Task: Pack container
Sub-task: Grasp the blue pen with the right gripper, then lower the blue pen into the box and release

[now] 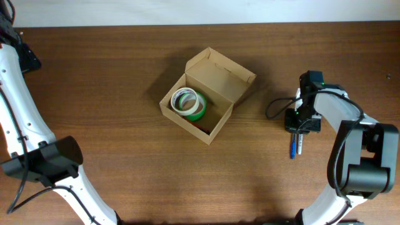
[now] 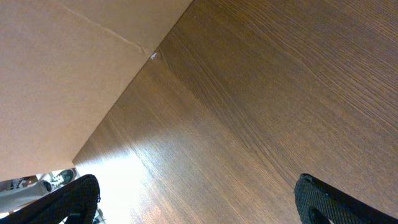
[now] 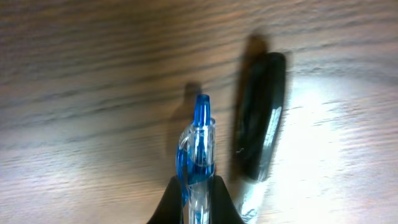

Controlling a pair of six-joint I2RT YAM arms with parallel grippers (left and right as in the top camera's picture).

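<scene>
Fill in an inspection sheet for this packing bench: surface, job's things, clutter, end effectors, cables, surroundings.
Surface: brown wood-grain table.
Job's things: open cardboard container holding tape rolls; blue pen and black marker outside it, side by side.
Clutter: nothing seen.
End effectors: left end effector open above the table; right end effector shut on the blue pen.
Cables: black cable loop beside the right arm.
Surroundings: pale strip beyond the table's far edge.
</scene>
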